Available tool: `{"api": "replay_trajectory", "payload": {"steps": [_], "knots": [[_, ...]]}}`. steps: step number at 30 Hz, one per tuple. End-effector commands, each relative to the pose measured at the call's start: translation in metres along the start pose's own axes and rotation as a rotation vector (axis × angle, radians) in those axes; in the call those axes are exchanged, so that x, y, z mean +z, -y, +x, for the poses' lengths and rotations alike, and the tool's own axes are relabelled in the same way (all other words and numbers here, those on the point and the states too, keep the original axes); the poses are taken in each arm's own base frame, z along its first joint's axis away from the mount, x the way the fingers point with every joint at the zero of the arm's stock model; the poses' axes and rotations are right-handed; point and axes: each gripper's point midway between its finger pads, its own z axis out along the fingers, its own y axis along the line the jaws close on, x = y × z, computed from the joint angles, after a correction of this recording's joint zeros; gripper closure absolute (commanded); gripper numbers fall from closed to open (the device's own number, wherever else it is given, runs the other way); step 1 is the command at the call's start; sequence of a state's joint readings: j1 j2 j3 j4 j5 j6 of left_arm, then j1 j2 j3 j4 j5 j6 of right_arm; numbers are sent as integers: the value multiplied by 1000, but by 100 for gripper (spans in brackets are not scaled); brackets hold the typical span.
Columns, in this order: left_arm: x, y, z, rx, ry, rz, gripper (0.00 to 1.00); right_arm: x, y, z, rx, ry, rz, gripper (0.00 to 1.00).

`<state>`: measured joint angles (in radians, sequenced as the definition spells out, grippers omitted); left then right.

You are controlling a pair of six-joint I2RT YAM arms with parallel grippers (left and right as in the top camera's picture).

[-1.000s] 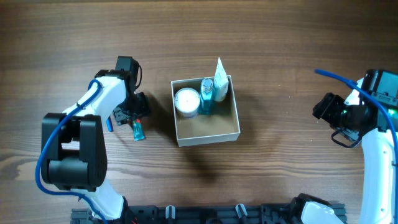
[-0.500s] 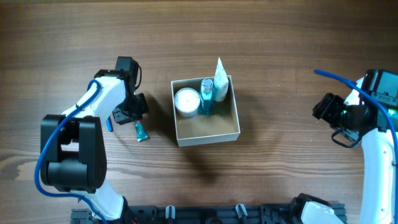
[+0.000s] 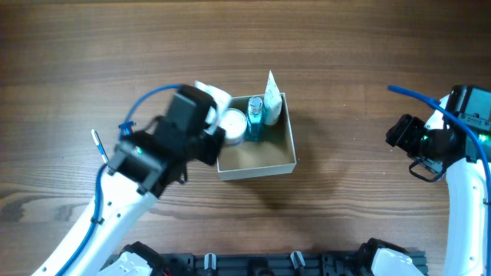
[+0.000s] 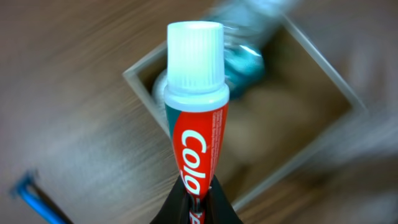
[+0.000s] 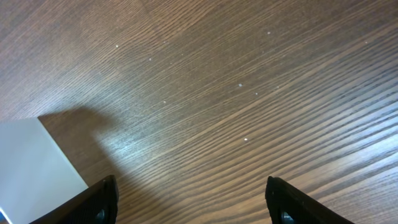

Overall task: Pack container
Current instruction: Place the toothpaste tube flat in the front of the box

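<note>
The container (image 3: 258, 156) is a square box with white walls and a tan floor, mid-table. A round white jar (image 3: 230, 123), a teal bottle (image 3: 254, 116) and a white tube (image 3: 271, 93) stand along its far side. My left arm (image 3: 165, 146) reaches over its left edge. In the left wrist view my left gripper (image 4: 200, 194) is shut on the tail of a red toothpaste tube (image 4: 198, 146), whose white cap (image 4: 195, 56) points at the container (image 4: 297, 169) below. My right gripper (image 5: 189, 200) is open over bare wood at the far right (image 3: 418, 149).
The wooden table (image 3: 345, 69) runs all round the box. A blue razor (image 4: 34, 198) shows at the lower left of the left wrist view. A white surface (image 5: 31, 168) fills the lower left corner of the right wrist view.
My left gripper shut on the toothpaste tube lying left of the box, and the arm swung right with it to the box's left edge. The right arm stayed still.
</note>
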<state>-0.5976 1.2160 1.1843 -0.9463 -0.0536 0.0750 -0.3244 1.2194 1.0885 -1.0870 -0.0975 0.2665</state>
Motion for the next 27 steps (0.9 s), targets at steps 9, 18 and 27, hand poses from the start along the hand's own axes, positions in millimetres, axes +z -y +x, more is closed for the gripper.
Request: {"api": "replay_trajectory", "payload": {"steps": [9,18,27], "knots": [[54,84,2,665,-57,164,96,0,-1,0,-5,-2,-11,23],[111,87,24,675,-203,179,86,0,-1,0,-5,-3,-11,23],[82,63,6,593,-161,33,53,0,-1,1,-6,-5,-10,23]]}}
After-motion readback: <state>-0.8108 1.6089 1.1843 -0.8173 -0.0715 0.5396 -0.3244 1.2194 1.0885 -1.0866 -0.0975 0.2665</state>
